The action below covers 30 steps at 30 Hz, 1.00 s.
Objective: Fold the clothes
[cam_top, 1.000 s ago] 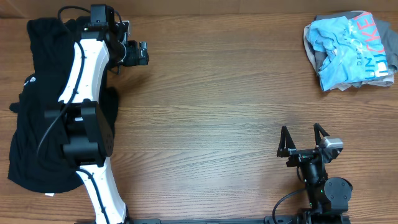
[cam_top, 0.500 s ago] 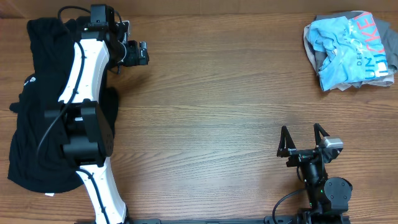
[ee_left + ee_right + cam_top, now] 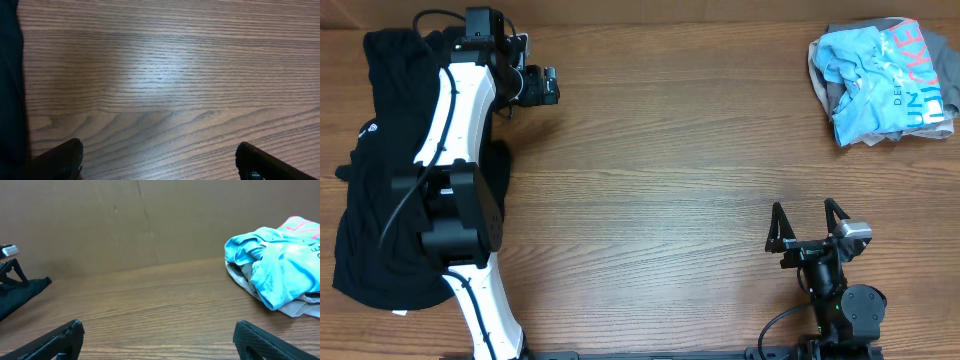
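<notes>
Setting: robotics lab test bench, not a home. Evidence: two robot arms, a white-and-black left arm (image 3: 460, 110) and a small black right arm (image 3: 835, 290), mounted at the near edge of a wood-grain desk (image 3: 660, 180); exposed black cable (image 3: 770, 325) at the right arm's base; plain brown board (image 3: 100, 220) walls off the desk's far side

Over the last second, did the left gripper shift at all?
No. In the overhead view the left gripper is at the same spot beside the black garment, with no drift either way.
</notes>
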Tool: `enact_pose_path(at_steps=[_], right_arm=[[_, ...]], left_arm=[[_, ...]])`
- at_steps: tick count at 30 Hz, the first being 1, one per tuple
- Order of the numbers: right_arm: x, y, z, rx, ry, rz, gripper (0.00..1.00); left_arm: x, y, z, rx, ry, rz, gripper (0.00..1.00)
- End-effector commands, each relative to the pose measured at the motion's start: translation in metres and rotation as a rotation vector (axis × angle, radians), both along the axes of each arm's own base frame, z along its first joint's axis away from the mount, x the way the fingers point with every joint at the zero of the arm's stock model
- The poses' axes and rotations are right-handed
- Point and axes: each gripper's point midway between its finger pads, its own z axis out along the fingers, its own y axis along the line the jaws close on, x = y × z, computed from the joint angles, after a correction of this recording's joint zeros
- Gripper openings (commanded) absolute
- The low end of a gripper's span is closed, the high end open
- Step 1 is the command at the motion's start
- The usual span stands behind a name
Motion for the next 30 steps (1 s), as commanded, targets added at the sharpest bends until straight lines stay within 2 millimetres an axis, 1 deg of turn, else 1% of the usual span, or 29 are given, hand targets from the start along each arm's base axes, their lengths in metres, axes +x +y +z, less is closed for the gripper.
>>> enact_pose_path(at_steps=[1,2,5,8,10,11,13,14,16,18,19,20,23,26,30], right_arm=[[0.0,-0.001,-0.002,-0.001,-0.004,-0.003,1.0],[0.0,-0.001,-0.002,-0.001,-0.004,-0.003,1.0],[0.0,-0.001,-0.002,-0.001,-0.004,-0.003,1.0],[0.0,-0.001,-0.002,0.0,-0.004,-0.003,1.0],[0.0,-0.001,-0.002,-0.001,-0.004,-0.003,1.0],[0.0,-0.001,-0.002,0.0,-0.004,-0.003,1.0],[0.0,-0.001,-0.002,0.0,-0.004,-0.003,1.0],[0.0,-0.001,-0.002,0.0,-0.004,-0.003,1.0],[0.0,-0.001,-0.002,-0.001,-0.004,-0.003,1.0],[0.0,-0.001,-0.002,-0.001,-0.004,-0.003,1.0],[0.0,-0.001,-0.002,-0.001,-0.004,-0.003,1.0],[0.0,-0.001,-0.002,0.0,-0.004,-0.003,1.0],[0.0,-0.001,-0.002,-0.001,-0.004,-0.003,1.0],[0.0,-0.001,-0.002,-0.001,-0.004,-0.003,1.0],[0.0,-0.001,-0.002,-0.001,-0.004,-0.003,1.0]], left_arm=[[-0.004,-0.009,0.072,0.014,-0.144,-0.004,1.0],[-0.007,-0.006,0.087,0.045,-0.172,0.002,1.0],[-0.013,0.003,0.143,0.129,-0.307,0.03,1.0],[-0.022,0.001,0.195,0.165,-0.466,-0.034,1.0],[-0.033,-0.003,0.229,0.176,-0.597,-0.075,1.0],[-0.04,-0.004,0.242,0.18,-0.663,-0.09,1.0],[-0.053,-0.004,0.257,0.186,-0.758,-0.086,1.0],[-0.059,-0.003,0.261,0.189,-0.799,-0.081,1.0],[-0.076,0.0,0.262,0.192,-0.867,-0.069,1.0],[-0.096,0.005,0.253,0.193,-0.905,-0.047,1.0],[-0.107,0.009,0.244,0.192,-0.913,-0.032,1.0],[-0.127,0.016,0.226,0.186,-0.919,0.001,1.0],[-0.154,0.024,0.196,0.172,-0.935,0.04,1.0],[-0.181,0.024,0.166,0.163,-0.968,0.036,1.0],[-0.209,0.021,0.136,0.168,-1.041,0.036,1.0]])
